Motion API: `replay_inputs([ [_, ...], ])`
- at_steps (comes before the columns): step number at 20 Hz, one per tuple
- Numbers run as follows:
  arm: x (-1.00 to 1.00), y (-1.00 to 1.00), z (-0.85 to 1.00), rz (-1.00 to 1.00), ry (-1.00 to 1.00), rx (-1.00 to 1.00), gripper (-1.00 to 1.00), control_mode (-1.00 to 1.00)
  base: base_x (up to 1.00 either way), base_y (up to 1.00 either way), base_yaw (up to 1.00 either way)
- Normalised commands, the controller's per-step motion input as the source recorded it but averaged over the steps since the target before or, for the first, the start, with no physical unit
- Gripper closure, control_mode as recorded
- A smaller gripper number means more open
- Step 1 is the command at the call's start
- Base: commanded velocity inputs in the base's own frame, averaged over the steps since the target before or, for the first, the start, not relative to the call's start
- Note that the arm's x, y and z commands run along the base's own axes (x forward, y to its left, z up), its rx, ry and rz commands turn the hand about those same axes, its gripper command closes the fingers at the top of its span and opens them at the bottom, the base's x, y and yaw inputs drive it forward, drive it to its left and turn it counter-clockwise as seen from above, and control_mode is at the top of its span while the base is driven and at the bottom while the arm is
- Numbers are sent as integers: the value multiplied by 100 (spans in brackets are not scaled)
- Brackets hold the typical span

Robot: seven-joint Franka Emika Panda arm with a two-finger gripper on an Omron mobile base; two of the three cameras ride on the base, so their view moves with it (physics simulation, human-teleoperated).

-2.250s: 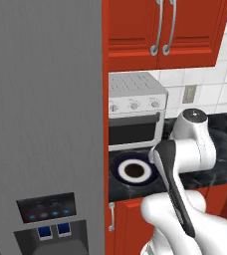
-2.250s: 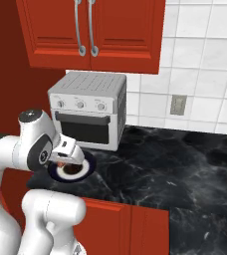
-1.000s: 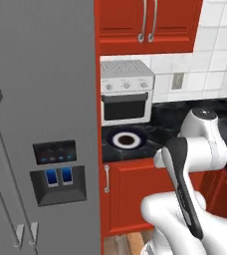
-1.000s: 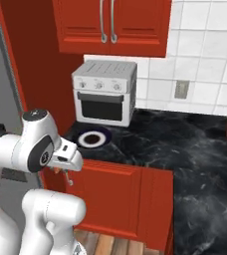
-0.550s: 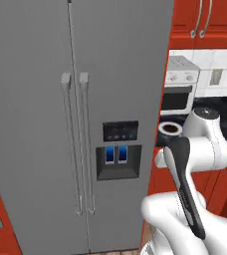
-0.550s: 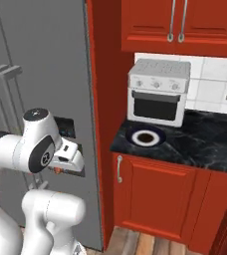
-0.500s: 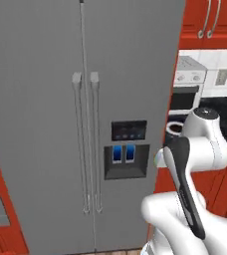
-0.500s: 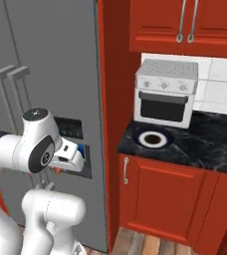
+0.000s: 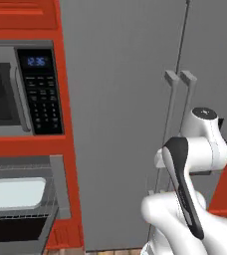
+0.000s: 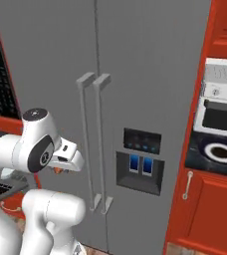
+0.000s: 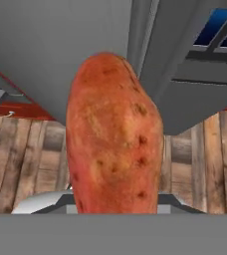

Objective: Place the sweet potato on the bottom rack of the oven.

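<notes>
Nearest: sweet potato point(image 11: 114, 134), clamped in the claw point(image 10: 60, 168), long axis running along the fingers, out from the hand; wooden floor point(image 11: 31, 159) beneath it.

Behind the claw: grey refrigerator point(image 10: 135, 74), doors shut, paired handles point(image 10: 93, 139), dispenser panel point(image 10: 140, 164).

Left and below the claw: oven point(image 9: 26, 204), cavity open; bottom rack holds a pale tray point(image 9: 13, 191); open door point(image 9: 16, 215) under it. Microwave point(image 9: 21, 89) above, shut.

Farther right: small countertop oven point(image 10: 222, 99) on the table point(image 10: 195, 162), with an empty-looking dark plate point(image 10: 220, 152).

Judgement: delivery needs a leftward, downward reach.
</notes>
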Motion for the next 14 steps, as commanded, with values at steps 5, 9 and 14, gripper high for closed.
replay_inputs([
  [5,0,0,0,0,0,0,100,100,35,100,-4],
  [9,0,0,0,0,0,0,100,100,45,63,1],
  [14,0,0,0,0,0,0,100,100,43,8,3],
])
